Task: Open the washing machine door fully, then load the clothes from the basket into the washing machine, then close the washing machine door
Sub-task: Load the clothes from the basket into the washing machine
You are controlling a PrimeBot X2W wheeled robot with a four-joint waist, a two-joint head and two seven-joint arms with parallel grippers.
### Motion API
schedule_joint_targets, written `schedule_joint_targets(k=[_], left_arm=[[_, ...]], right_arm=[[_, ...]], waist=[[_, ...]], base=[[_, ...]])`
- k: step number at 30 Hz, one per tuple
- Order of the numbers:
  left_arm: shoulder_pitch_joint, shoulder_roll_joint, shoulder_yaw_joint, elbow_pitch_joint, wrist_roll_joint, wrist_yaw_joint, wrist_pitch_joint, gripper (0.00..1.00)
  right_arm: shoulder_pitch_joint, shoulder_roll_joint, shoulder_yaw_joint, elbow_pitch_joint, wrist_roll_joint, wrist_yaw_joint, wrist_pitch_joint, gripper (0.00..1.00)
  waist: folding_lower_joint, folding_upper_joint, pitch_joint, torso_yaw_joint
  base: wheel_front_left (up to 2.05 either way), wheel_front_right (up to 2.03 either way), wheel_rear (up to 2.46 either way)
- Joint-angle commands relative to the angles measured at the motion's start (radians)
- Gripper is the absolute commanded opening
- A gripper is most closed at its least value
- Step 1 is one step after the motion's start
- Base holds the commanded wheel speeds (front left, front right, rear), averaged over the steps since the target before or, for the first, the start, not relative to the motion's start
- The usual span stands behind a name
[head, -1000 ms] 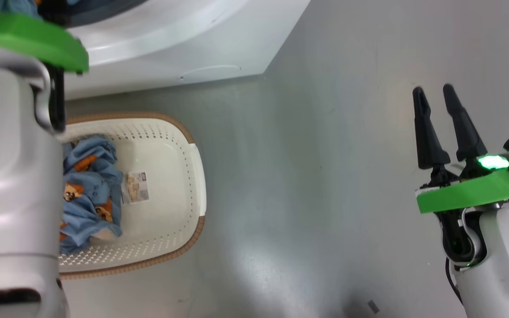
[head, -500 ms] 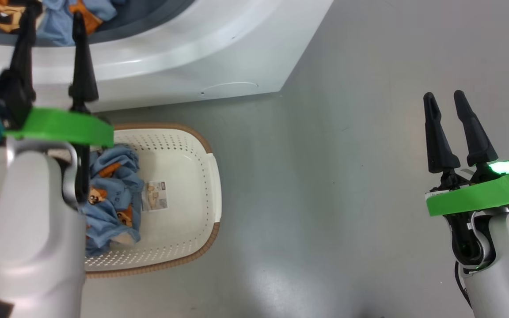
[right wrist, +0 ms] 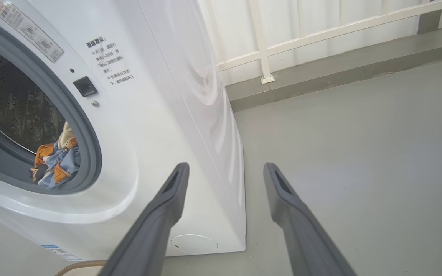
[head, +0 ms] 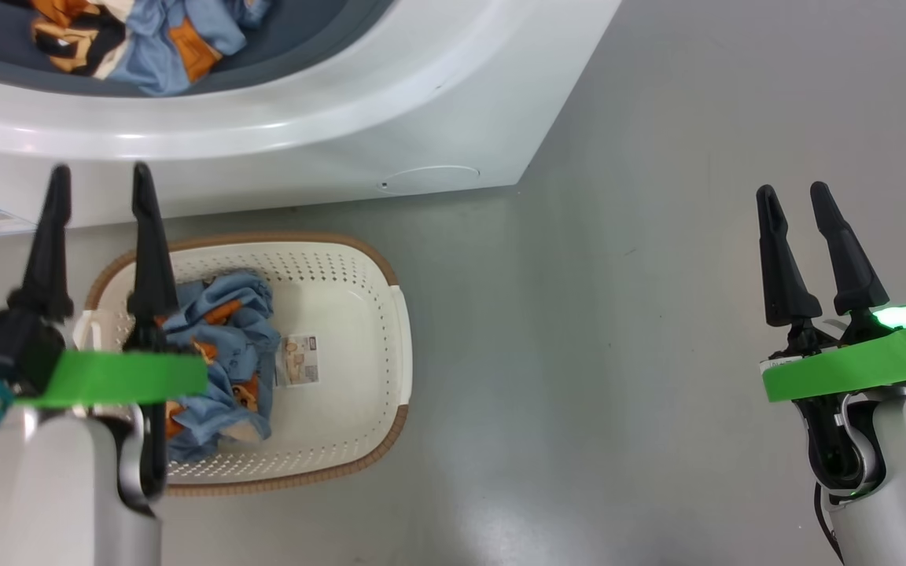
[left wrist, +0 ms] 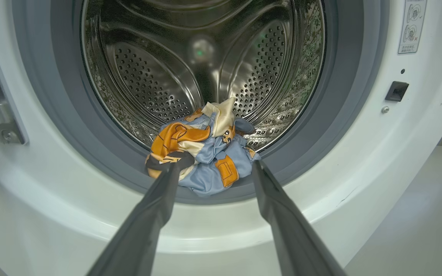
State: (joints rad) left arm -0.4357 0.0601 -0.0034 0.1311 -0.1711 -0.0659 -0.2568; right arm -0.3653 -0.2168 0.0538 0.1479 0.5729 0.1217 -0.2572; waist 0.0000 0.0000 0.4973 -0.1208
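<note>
Facing the left jaws head-on, the washing machine point(left wrist: 359, 161) stands with its mouth uncovered, its steel drum point(left wrist: 148, 69) and grey gasket point(left wrist: 343, 96) straight ahead of the two fingers point(left wrist: 148, 222). The left jaws are spread wide and hold nothing. In the left wrist view a bundle of clothes point(left wrist: 205, 153), light blue with orange and cream parts, lies at the front lip of the drum, just beyond and between the fingertips, apart from them. The grey floor point(head: 618, 354) stretches under the right jaws, which hang well off to the right of the machine's corner, also spread wide and empty, their fingers point(head: 779, 267) pointing the same way as the left pair. In the head view the basket point(head: 402, 346) sits on the floor in front of the machine, beneath the left jaws, its left end hidden behind them. More blue printed clothes point(head: 225, 338) lie heaped in its left half, just right of the left jaws' right finger. A label sticker point(head: 300, 360) on the basket's bare bottom lies just beyond that heap. A small round service flap point(right wrist: 194, 243) sits low on the machine's front, just right of the right jaws' left finger in the right wrist view.
</note>
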Motion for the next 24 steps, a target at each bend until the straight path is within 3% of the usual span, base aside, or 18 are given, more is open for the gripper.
schedule_joint_targets(k=[1, 10, 24], left_arm=[[0.039, 0.013, 0.03, -0.044, -0.007, 0.002, -0.005, 1.0], [0.127, -0.001, 0.01, -0.089, -0.011, 0.003, -0.005, 1.0], [0.133, -0.009, -0.006, -0.095, -0.024, 0.014, -0.005, 1.0]], right_arm=[[0.028, -0.01, 0.016, -0.024, -0.003, 0.009, -0.005, 1.0], [0.033, -0.011, 0.016, -0.035, -0.001, 0.009, -0.005, 1.0], [0.024, -0.019, 0.018, -0.025, 0.007, 0.009, -0.005, 1.0]], waist=[[0.0, 0.0, -0.006, 0.005], [0.0, 0.0, 0.008, 0.009], [0.0, 0.0, 0.014, 0.007]], base=[[0.0, 0.0, 0.0], [0.0, 0.0, 0.0], [0.0, 0.0, 0.0]])
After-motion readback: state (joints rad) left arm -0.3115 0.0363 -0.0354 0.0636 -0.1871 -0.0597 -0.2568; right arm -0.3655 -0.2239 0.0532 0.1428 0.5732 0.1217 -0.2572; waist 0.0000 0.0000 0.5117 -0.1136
